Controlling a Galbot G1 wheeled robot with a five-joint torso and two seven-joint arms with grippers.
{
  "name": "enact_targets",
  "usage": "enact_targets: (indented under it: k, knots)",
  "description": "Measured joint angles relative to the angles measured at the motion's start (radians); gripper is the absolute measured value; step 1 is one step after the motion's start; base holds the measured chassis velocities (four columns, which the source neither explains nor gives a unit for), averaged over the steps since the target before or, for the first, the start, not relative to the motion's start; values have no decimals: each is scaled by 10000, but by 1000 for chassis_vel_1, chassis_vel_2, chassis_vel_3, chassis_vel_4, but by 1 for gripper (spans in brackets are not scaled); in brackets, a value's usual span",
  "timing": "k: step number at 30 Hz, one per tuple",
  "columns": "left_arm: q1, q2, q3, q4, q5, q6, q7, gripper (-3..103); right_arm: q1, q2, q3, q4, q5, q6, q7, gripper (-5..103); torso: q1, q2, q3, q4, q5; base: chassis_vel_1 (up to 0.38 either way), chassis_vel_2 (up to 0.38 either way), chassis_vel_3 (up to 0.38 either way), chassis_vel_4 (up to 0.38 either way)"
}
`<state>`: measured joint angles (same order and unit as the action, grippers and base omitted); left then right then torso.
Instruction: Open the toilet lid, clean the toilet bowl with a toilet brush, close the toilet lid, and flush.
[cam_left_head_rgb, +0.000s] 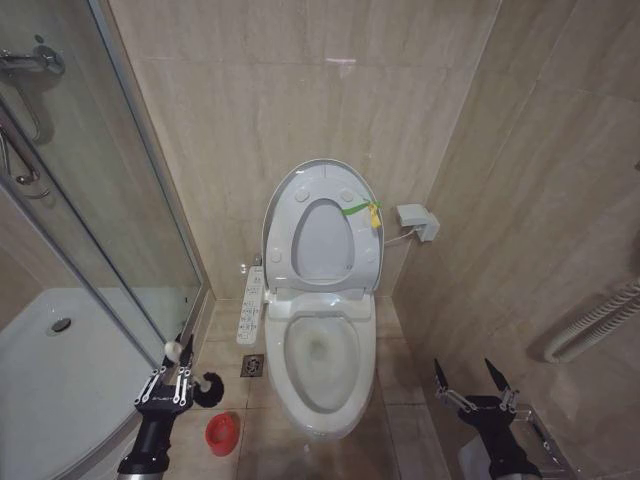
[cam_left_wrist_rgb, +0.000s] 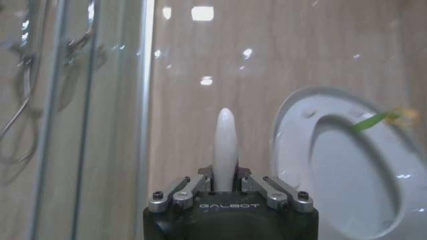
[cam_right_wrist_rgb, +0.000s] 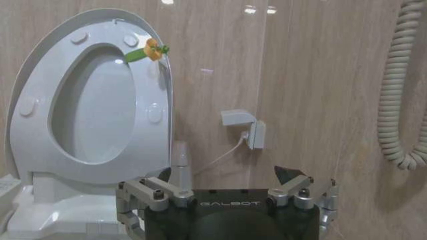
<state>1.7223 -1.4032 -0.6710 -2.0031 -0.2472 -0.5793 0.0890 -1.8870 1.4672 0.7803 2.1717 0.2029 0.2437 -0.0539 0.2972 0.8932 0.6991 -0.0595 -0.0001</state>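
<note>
A: Where's the left arm at?
B: Low, left of the toilet bowl (cam_left_head_rgb: 320, 350). Its left end effector (cam_left_head_rgb: 172, 372) is clamped on the toilet brush (cam_left_head_rgb: 200, 385), white handle poking up between the fingers, above the red holder (cam_left_head_rgb: 222, 432).
A: The right?
B: Right end effector (cam_left_head_rgb: 472, 378) hangs low by the wall, spread wide, holding nothing. Toilet lid (cam_left_head_rgb: 322, 225) stands up.

left gripper (cam_left_head_rgb: 170, 372) low on the robot's left, fingers pointing forward and up, clamped on the toilet brush (cam_left_wrist_rgb: 225, 150), whose white handle sticks out past the fingertips between the two pads; right gripper (cam_left_head_rgb: 470, 380) low on the robot's right, fingers (cam_left_head_rgb: 496, 376) spread wide, nothing between them
</note>
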Motion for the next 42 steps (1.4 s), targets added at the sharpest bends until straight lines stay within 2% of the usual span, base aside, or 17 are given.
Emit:
enact_targets:
  k: [5,8,10,13,14,16,17,19,24,31,35,42]
  knots:
    - [-363,79,-66,1032,-154,-419,-75,20,0,0,1,-1,-1,0,0,100,1,-1,0,-1,0,0,0,0,0]
    - [-777,205,-3,2321,-431,-864,-51,20,0,-1,1,-1,0,-1,0,100,0,-1,0,0,0,0,0,0,0]
    - [-928,233,20,2683,-557,-999,2,20,-1,0,1,-1,0,-1,0,100,0,-1,0,0,-2,0,0,0,0]
    - [-1229,299,90,3374,-969,-1327,218,20,0,-1,1,-1,0,0,0,100,0,-1,0,1,0,0,0,0,0]
    - [-1489,368,170,3915,-1299,-1718,459,20,0,0,0,0,0,-1,0,100,1,0,0,1,-2,0,0,0,0]
    - [-1802,456,207,4509,-1565,-2054,706,20,0,1,1,-1,0,-1,1,100,0,-1,1,-1,-1,0,0,0,0]
    - [-1802,456,207,4509,-1565,-2054,706,20,0,1,1,-1,0,-1,1,100,0,-1,1,-1,-1,0,0,0,0]
    - [-2182,583,297,5273,-1975,-2357,1070,20,0,0,1,0,0,0,1,100,0,-1,0,-1,0,0,0,0,0]
    - [-2644,711,545,6376,-2429,-2417,1289,20,0,0,1,-1,0,-1,0,100,0,-1,1,0,-1,0,0,0,0]
    - [-3194,791,743,7672,-2522,-2418,1478,20,0,0,0,0,0,-1,0,100,0,-1,0,0,0,0,0,0,0]
    - [-3747,839,767,8834,-2612,-2418,2280,20,0,0,1,-1,0,-1,0,100,0,-1,1,1,-1,0,0,0,0]
    - [-4229,967,956,9677,-2692,-2422,2863,20,0,0,1,0,0,-1,0,100,1,-1,1,0,0,0,0,0,0]
